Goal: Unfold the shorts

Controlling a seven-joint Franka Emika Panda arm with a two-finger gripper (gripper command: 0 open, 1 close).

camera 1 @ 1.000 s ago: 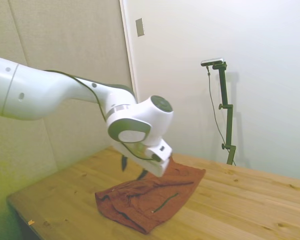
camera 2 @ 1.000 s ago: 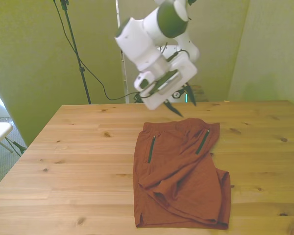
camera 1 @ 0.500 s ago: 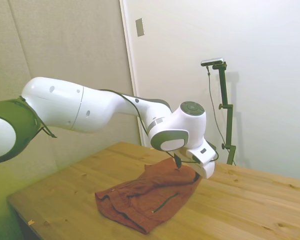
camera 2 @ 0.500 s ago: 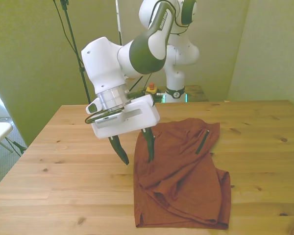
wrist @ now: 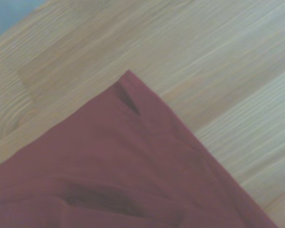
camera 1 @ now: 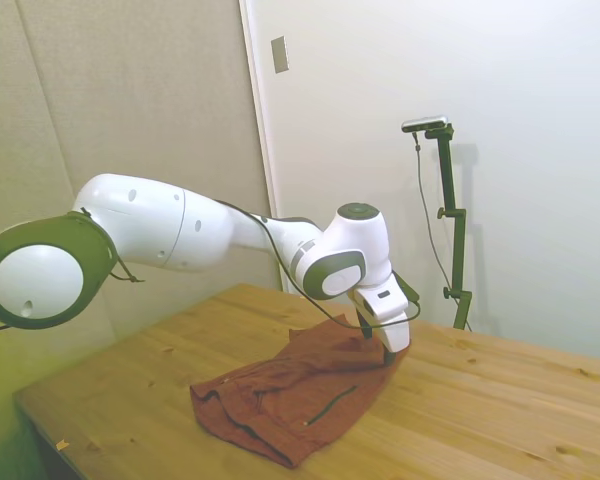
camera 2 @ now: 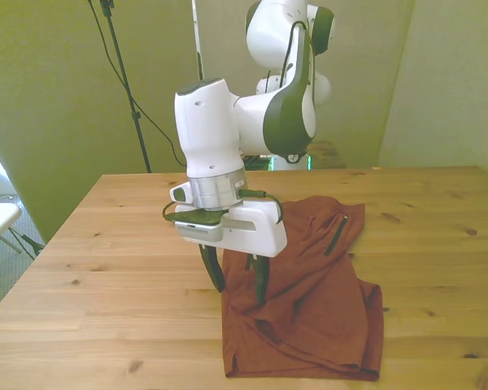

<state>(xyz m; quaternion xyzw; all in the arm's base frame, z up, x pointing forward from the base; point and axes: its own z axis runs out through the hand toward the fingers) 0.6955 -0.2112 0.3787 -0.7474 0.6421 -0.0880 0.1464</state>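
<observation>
One garment is all you have on the light wooden plank table (camera 2: pixel 106 268): the rust-red soft cloth shorts (camera 2: pixel 309 305), lying crumpled and partly folded over themselves toward the front view's right of centre. Nearest the front camera you see their hem edge running along close to the table's near edge, with a fold of cloth doubled over the lower half. Further back, the upper part of the shorts spreads flatter, and a short dark zipper-like line (camera 2: pixel 339 234) shows on the side toward the front view's right. Over the edge of the shorts toward the front view's left you have the white two-finger gripper (camera 2: pixel 238 276), pointing down, its dark fingers (camera 2: pixel 215 270) spread apart with nothing between them; one finger hangs over bare wood just beside the cloth and the other over the cloth itself. You cannot tell from either view whether the tips touch the surface. In the side view the gripper (camera 1: pixel 380 345) sits at the far end of the shorts (camera 1: pixel 290 395), and in the wrist view you see a pointed corner of the red cloth (wrist: pixel 128 156) lying flat on the wood grain. Behind it all, the white jointed arm (camera 2: pixel 252 122) bends down from above the table's far edge.
</observation>
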